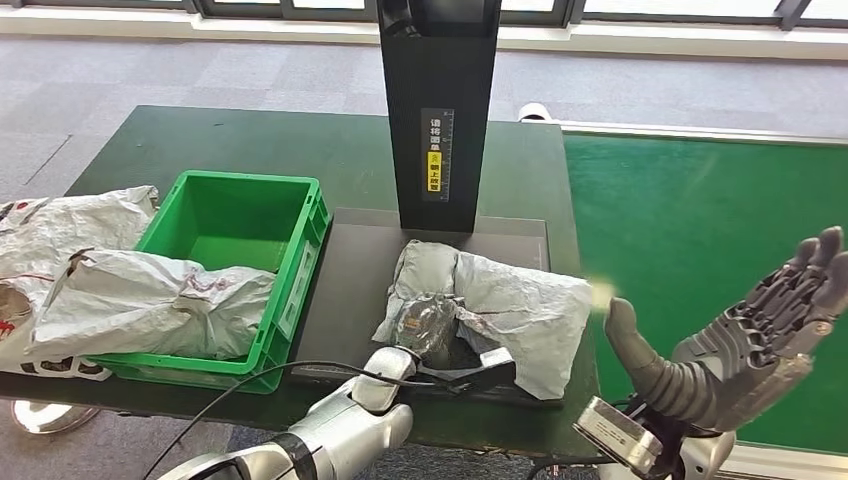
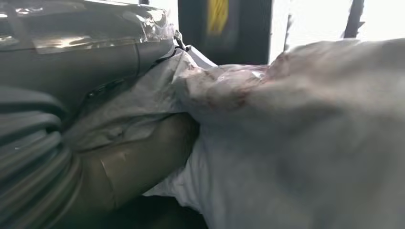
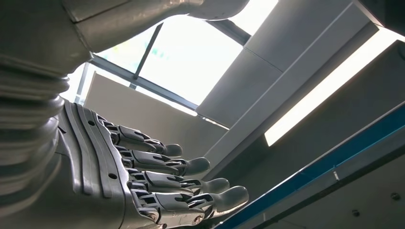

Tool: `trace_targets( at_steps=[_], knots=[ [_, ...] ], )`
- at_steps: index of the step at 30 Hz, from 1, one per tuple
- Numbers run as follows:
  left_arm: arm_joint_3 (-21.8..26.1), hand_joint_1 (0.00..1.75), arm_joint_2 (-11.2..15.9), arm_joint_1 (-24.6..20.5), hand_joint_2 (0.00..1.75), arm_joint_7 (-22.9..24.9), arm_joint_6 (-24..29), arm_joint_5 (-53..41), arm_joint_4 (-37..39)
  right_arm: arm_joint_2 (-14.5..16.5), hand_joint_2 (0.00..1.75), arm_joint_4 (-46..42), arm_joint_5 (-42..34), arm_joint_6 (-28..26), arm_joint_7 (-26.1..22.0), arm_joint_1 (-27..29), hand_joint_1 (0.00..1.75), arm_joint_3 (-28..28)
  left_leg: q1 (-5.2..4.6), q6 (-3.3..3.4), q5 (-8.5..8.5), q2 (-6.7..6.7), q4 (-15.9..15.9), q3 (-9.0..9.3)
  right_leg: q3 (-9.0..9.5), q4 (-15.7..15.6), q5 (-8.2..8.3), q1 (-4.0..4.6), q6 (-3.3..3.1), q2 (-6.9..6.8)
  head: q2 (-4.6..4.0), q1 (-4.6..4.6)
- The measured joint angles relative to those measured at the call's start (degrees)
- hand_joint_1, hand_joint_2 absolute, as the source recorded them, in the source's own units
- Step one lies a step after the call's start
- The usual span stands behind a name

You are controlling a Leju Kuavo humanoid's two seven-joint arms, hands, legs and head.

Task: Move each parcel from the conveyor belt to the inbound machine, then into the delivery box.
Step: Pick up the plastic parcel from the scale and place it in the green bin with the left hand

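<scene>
Parcel [image 1: 510, 310]: crumpled grey poly mailer, held in left hand above dark platform of inbound machine [image 1: 438, 110], centre frame, just before its black upright column.

Second parcel [image 1: 150, 300]: wrinkled grey mailer with red marks, draped over near-left rim of delivery box [image 1: 290, 215], partly inside.

Delivery box: green plastic crate, open top, left of centre, touching platform edge.

Conveyor belt [image 1: 700, 230]: green, flat, right side of frame.

Grey parcel [image 1: 500, 310], green delivery box [image 1: 300, 215]

Left robot hand [image 1: 440, 350] fingers hidden under parcel [image 1: 500, 305].
</scene>
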Motion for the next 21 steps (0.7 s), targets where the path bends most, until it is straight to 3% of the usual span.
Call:
trace_targets(
  at_steps=[2, 4, 6, 9, 16, 21],
  knots=[
    [7.89, 1.75, 0.12, 3.2, 1.75, -3.28, 0.86, -16.43, -6.46, 0.0, 1.75, 0.0, -0.02, 0.0, 0.0, 0.0, 0.0, 0.0, 0.0, 0.0, 0.0, 0.03, 0.0, -0.02, -0.03, 0.0, -0.01, 0.0, -0.01, 0.03, 0.0, 0.01],
    [17.25, 1.75, -0.04, 6.1, 1.75, -7.06, 1.02, -24.16, -13.98, 0.0, 1.75, 0.0, -0.08, -0.01, 0.04, 0.02, 0.0, -0.01, 0.0, -0.01, -0.03, 0.28, 0.0, -0.03, -0.11, 0.0, 0.01, 0.0, -0.03, 0.25, 0.0, 0.01],
    [25.22, 1.75, -0.05, 8.06, 1.75, -9.57, 1.05, -23.51, -21.64, 0.0, 1.75, 0.0, -0.18, -0.02, 0.13, 0.06, 0.0, -0.05, 0.0, 0.0, -0.09, 0.6, -0.01, -0.01, -0.2, 0.0, 0.05, -0.01, -0.06, 0.53, 0.0, 0.0],
    [33.37, 1.75, 0.13, 9.98, 1.75, -11.82, 1.07, -21.16, -31.27, 0.0, 1.75, 0.0, -0.33, -0.02, 0.19, 0.08, 0.0, -0.16, 0.04, -0.01, -0.08, 0.65, -0.01, 0.0, -0.21, 0.0, 0.06, 0.0, -0.08, 0.55, 0.0, 0.0],
    [42.95, 1.75, 0.89, 13.23, 1.75, -16.25, 1.08, -17.41, -50.16, 0.0, 1.75, -0.03, -0.73, -0.05, 0.3, 0.19, 0.0, -0.56, 0.09, -0.08, -0.03, 0.51, -0.02, -0.05, -0.2, 0.04, 0.05, 0.12, -0.1, 0.44, 0.0, 0.02],
    [47.43, 1.75, 1.26, 14.55, 1.75, -18.31, 1.07, -15.6, -59.42, 0.0, 1.75, -0.34, -0.87, -0.08, 0.31, 0.31, 0.0, -1.12, 0.09, -0.06, -0.04, 0.47, -0.01, -0.07, -0.2, 0.04, 0.04, 0.1, -0.11, 0.4, 0.0, 0.01]
  ],
)
